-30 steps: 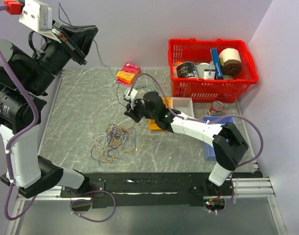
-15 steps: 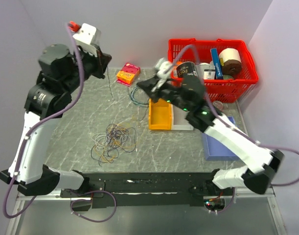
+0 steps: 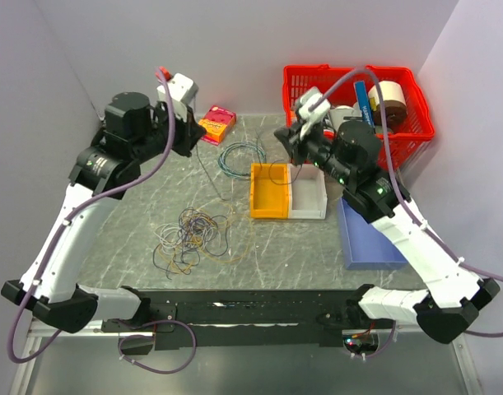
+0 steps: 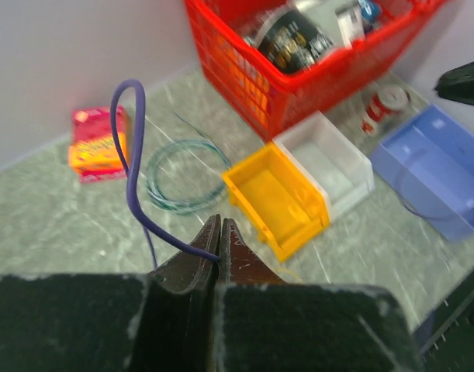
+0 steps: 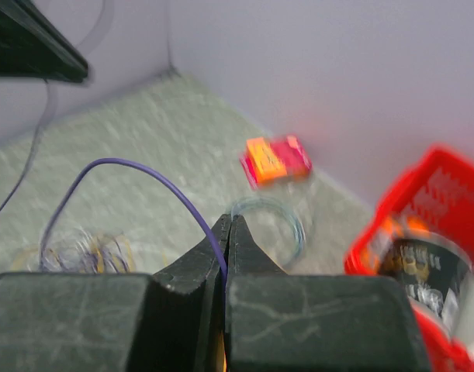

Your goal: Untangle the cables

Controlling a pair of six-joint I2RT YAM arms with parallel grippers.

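— When you look from above, where do the cables [image 3: 193,236] lie?
— They lie as a loose heap on the worktop [image 3: 140,206], toward its front left part, well apart from the yellow bin [image 3: 269,193]. The left end effector [image 3: 188,136] and the right end effector [image 3: 291,141] are both raised over the back of the worktop. From this view I cannot tell how their jaws stand. One thin dark strand goes down from the left one toward the heap.
— And the left wrist view?
— Its jaws are pressed together on a purple strand [image 4: 132,155], which rises in a loop beside the blue-green coil [image 4: 186,174].
— The right wrist view?
— There also the jaws pinch a purple strand, and it arches to the left toward the blurred heap. Whether it is the same strand, I cannot tell.
— How will it handle?
— I judge it very light and floppy, a little springy, and thin enough to slip out. It is better to pinch one strand near its free end and to draw slowly, so that the loops do not tighten.
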